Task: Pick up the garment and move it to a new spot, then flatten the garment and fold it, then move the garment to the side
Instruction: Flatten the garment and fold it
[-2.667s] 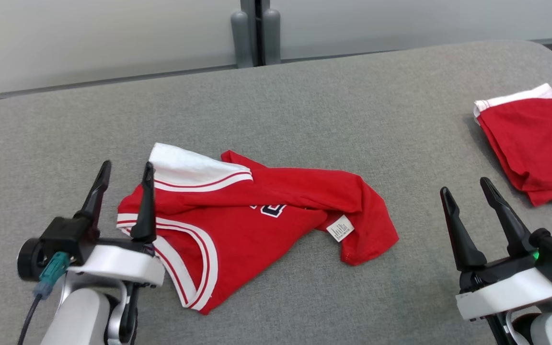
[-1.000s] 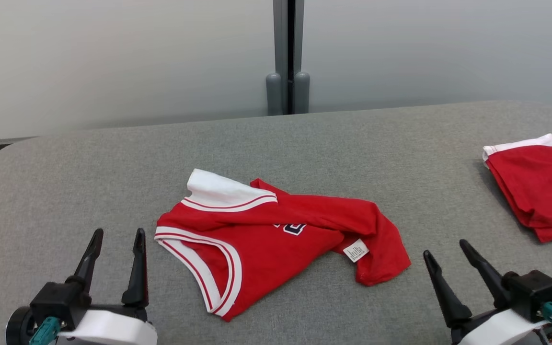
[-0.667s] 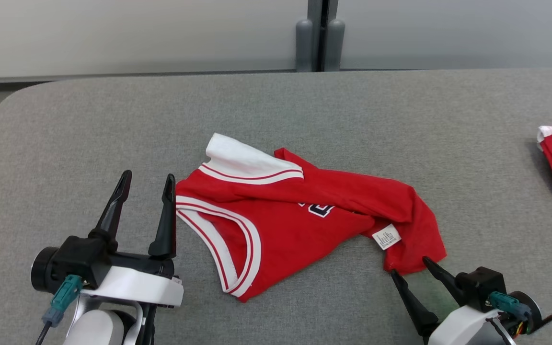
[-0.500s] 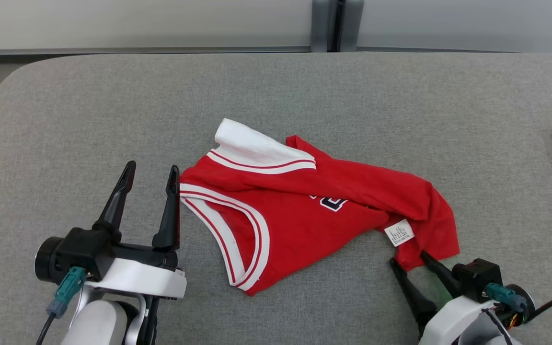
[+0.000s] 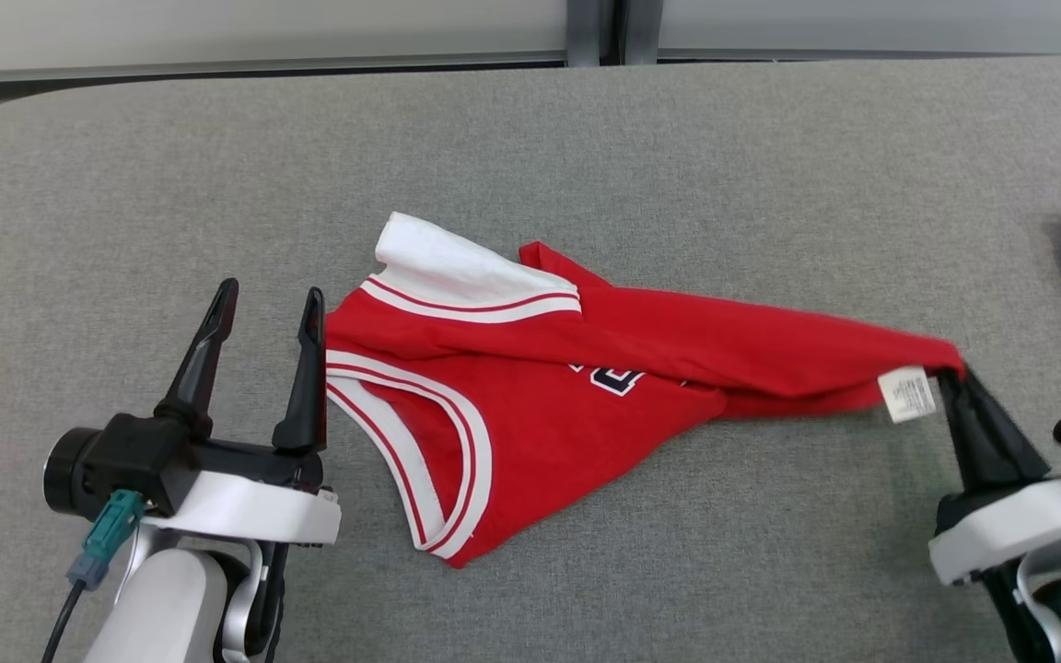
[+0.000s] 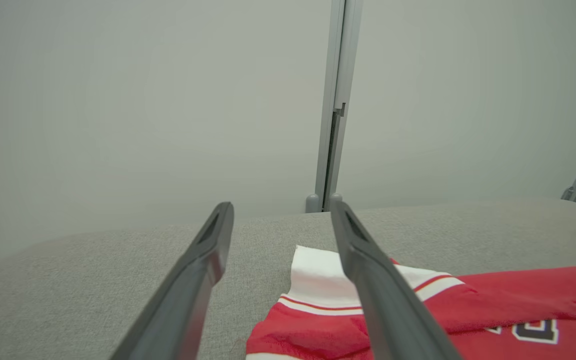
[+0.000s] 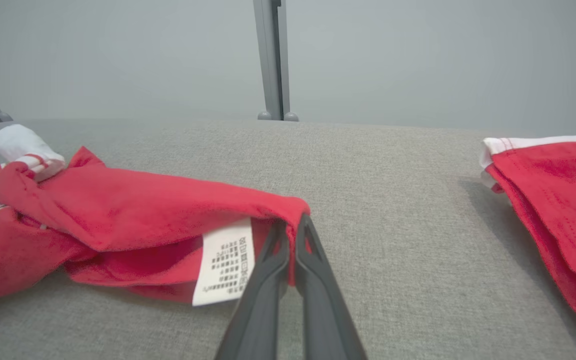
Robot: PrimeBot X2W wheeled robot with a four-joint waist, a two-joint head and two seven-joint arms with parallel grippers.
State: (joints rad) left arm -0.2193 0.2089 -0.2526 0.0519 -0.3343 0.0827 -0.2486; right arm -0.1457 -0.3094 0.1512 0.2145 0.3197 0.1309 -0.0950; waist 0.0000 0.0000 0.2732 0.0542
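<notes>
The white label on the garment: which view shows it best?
Right wrist view: the label is close, its print visible. The head view shows it small; the left wrist view faces the other end of the garment.

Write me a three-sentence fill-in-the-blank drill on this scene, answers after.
The right gripper is ____ on a corner of the red jersey.
The left gripper stands ____ beside the jersey, holding nothing.
The white care label hangs next to the ____ gripper.
Answers: shut; open; right.
</notes>
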